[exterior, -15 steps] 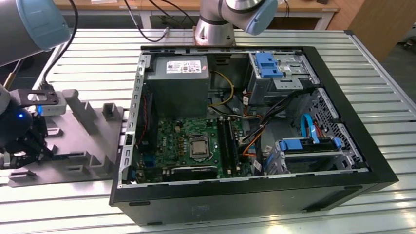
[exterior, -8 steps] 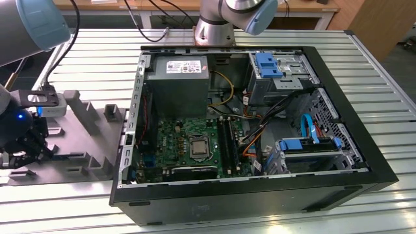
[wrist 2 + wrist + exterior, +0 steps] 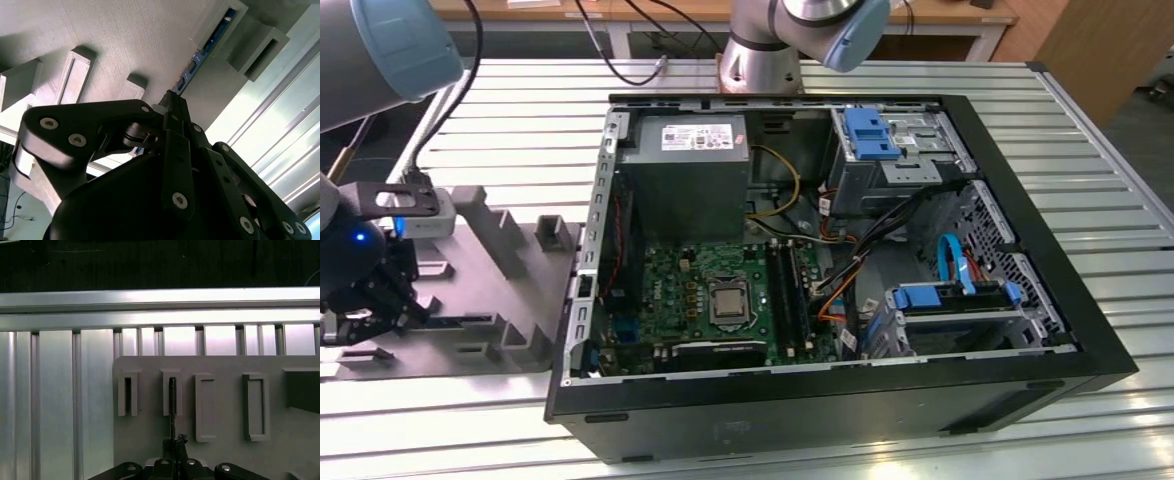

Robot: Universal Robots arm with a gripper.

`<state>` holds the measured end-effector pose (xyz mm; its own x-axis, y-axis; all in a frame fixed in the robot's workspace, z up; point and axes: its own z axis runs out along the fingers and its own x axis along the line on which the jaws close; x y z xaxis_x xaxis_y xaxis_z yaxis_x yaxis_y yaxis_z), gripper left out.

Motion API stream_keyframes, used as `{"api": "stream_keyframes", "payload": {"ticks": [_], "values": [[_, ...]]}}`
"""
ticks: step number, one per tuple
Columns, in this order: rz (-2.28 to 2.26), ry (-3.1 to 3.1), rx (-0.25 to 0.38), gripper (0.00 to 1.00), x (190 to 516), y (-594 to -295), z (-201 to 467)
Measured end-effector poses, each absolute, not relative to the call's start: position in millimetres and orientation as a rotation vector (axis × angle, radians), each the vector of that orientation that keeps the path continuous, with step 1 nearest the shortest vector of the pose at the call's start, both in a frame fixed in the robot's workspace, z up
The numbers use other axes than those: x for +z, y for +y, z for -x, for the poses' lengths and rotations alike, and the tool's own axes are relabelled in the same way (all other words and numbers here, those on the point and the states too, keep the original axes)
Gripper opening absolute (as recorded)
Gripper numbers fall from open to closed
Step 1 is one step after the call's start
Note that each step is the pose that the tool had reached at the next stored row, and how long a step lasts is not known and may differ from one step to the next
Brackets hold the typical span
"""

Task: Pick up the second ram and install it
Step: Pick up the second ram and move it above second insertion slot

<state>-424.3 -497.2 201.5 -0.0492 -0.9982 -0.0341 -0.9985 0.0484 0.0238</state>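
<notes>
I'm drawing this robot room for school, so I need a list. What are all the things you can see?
second ram: one, blue-green, standing edge-on in a slot of the holder
holder: one, grey, slotted, on the table at the exterior view's left of the computer case
computer case: one, black, open, lying on the table
motherboard: one, green, inside the case
power supply: one, grey, inside the case
table: one, silver, slatted, under everything
arm: one, grey with pale blue caps, base behind the case
gripper: one, black, over the holder, shut on the second ram
</notes>
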Motion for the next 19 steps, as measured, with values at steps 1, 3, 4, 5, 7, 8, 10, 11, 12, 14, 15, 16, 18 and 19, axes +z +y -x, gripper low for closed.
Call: {"api": "stream_keyframes", "payload": {"ticks": [1, 3, 4, 5, 7, 8, 10, 11, 12, 14, 15, 16, 18, 19], "values": [[2.16, 2.269, 0.064, 0.12, 201, -497, 424], [2.169, 2.261, 0.063, 0.12, 201, -497, 424], [2.172, 2.259, 0.063, 0.12, 201, -497, 424], [2.172, 2.259, 0.063, 0.12, 201, -497, 424], [2.172, 2.259, 0.063, 0.12, 201, -497, 424], [2.172, 2.259, 0.063, 0.12, 202, -497, 424], [2.172, 2.259, 0.063, 0.12, 204, -497, 424], [2.172, 2.258, 0.063, 0.12, 206, -497, 424], [2.172, 2.258, 0.063, 0.12, 208, -497, 424], [2.172, 2.258, 0.063, 0.12, 212, -497, 424], [2.172, 2.258, 0.063, 0.12, 215, -497, 424], [2.172, 2.259, 0.063, 0.12, 218, -497, 424], [2.172, 2.258, 0.063, 0.12, 224, -497, 424], [2.172, 2.258, 0.063, 0.12, 227, -497, 424]]}}
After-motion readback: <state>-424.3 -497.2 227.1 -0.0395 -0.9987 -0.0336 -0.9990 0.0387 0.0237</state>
